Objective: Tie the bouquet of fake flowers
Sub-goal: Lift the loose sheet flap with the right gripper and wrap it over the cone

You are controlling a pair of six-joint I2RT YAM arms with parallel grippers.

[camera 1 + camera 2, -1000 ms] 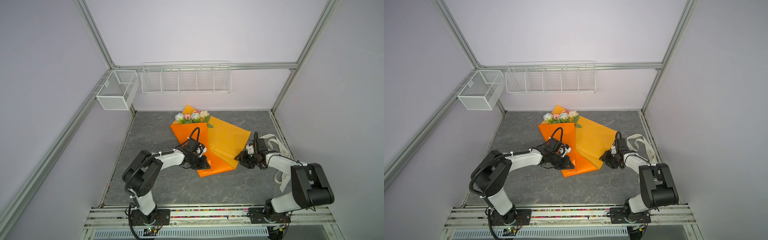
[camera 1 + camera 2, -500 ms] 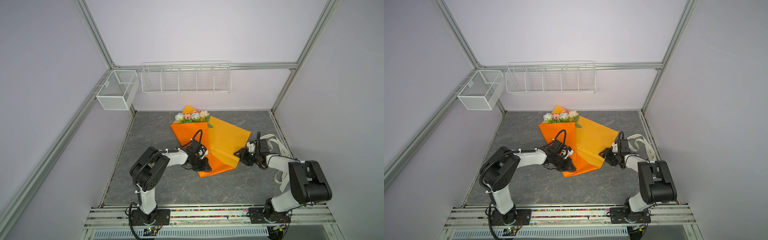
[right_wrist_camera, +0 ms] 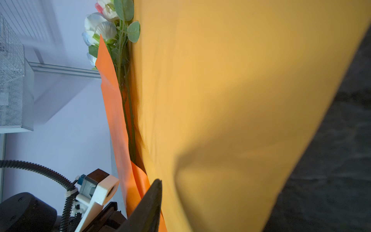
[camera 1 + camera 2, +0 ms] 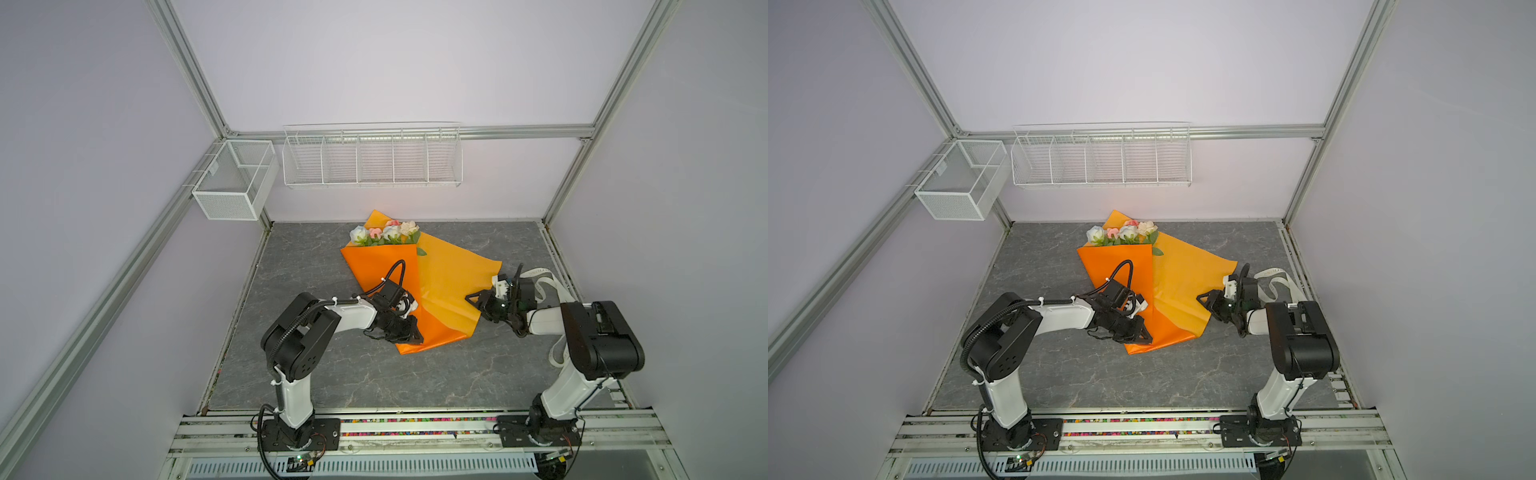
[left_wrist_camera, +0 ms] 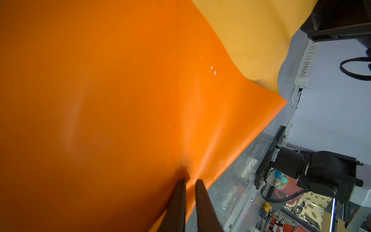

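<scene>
In both top views the bouquet of fake flowers point(image 4: 384, 235) point(image 4: 1121, 233) lies front-to-back on the bench point(image 4: 316, 374), blooms toward its back edge and stems inside the folded orange paper sheet point(image 4: 449, 286). In the left wrist view the left end effector point(image 5: 189, 181) pinches the sheet's edge. The right wrist view shows one finger point(image 3: 153, 198) of the right end effector point(image 4: 471, 297) against the sheet, and I cannot tell its spread.

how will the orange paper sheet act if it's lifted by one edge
Probably floppy: the orange paper sheet bows and folds over the bouquet. Likely thin, since it puckers where the left fingers pinch it. Its sheen suggests it may slip.
</scene>
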